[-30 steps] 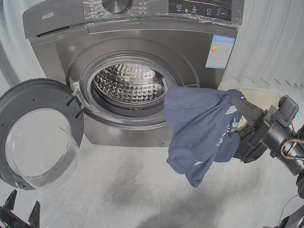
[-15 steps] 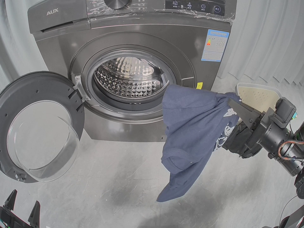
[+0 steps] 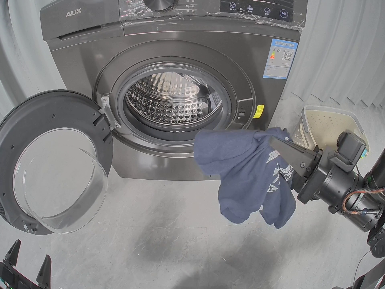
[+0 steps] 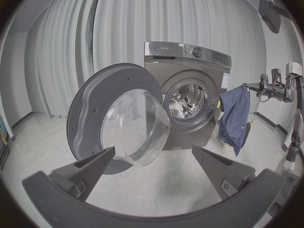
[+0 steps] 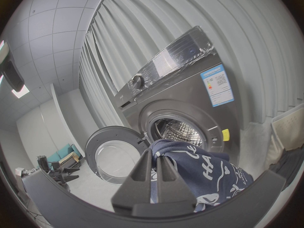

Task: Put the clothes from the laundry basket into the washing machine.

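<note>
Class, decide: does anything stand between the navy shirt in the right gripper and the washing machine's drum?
Nothing visible does. The door stands open at left; the navy shirt hangs from the right gripper before the drum.

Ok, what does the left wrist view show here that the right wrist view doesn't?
Left wrist view: the navy shirt hanging full length from the right gripper, and the left gripper open. Right wrist view: fingers shut on the shirt, its white print, a teal sofa. Both: the washing machine with its door open.
</note>
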